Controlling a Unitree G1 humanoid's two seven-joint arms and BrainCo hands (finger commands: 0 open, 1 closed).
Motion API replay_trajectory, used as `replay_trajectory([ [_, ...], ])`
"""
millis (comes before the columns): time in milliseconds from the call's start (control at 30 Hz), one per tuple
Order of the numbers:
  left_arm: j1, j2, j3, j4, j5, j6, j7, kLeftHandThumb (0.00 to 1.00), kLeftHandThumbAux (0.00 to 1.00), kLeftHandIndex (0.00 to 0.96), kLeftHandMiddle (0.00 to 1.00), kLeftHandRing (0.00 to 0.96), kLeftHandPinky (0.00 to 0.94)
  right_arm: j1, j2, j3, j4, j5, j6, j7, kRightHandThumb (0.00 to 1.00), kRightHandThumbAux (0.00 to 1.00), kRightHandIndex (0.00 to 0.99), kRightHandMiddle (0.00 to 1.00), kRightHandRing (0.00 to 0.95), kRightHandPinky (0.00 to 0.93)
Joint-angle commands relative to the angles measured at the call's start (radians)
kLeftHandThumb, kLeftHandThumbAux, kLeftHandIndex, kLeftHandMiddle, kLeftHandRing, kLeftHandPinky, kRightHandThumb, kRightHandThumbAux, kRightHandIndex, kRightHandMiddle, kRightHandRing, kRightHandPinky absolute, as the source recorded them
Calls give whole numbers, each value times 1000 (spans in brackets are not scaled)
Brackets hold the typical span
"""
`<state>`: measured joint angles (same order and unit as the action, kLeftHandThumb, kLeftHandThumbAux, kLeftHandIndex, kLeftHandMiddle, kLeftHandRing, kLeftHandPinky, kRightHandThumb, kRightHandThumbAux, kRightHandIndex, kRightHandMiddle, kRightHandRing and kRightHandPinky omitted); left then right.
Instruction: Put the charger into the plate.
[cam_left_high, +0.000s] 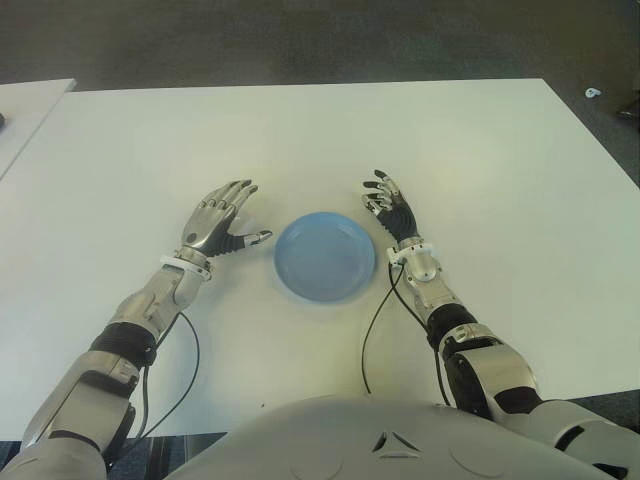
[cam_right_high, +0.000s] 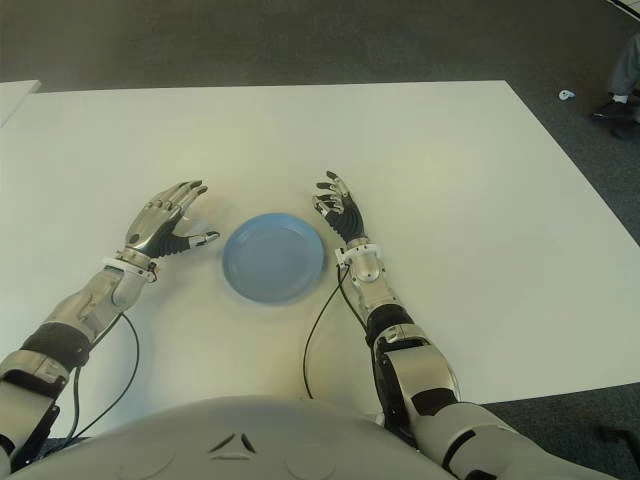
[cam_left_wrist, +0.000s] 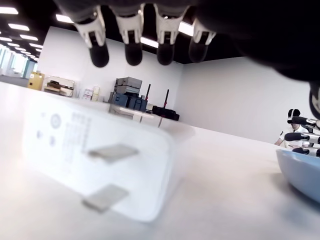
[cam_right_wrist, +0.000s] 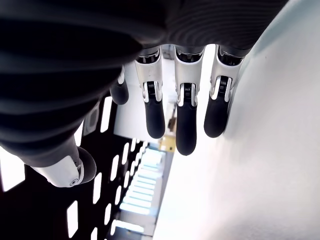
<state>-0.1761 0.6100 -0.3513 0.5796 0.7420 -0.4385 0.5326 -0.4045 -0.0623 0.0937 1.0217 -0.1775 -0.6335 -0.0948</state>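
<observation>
Left robot hand (cam_left_high: 222, 225) over charger (cam_left_wrist: 95, 162)

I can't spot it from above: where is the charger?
The charger lies on the table under the open left hand, left of the plate.

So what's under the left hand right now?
The white charger lies on the white table beneath the left hand, prongs showing, fingers spread above it without touching. From the eye views the hand covers most of it. The blue plate beside it holds nothing.
</observation>
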Motion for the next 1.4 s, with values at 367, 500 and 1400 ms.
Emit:
replay_trajectory([
  [367,79,-75,38,-153,16,265,-61,216,244,0,0,0,27,100,-5,14,81,-19,45,6,82,573,0,226,313,299],
  [500,95,-86,42,-195,24,342,-95,226,243,0,0,0,7,100,-5,13,81,-17,44,9,86,573,0,224,312,302],
  [1400,199,-123,33,-409,118,624,-148,176,221,0,0,0,0,104,-7,6,79,-8,47,31,80,557,0,219,286,266],
])
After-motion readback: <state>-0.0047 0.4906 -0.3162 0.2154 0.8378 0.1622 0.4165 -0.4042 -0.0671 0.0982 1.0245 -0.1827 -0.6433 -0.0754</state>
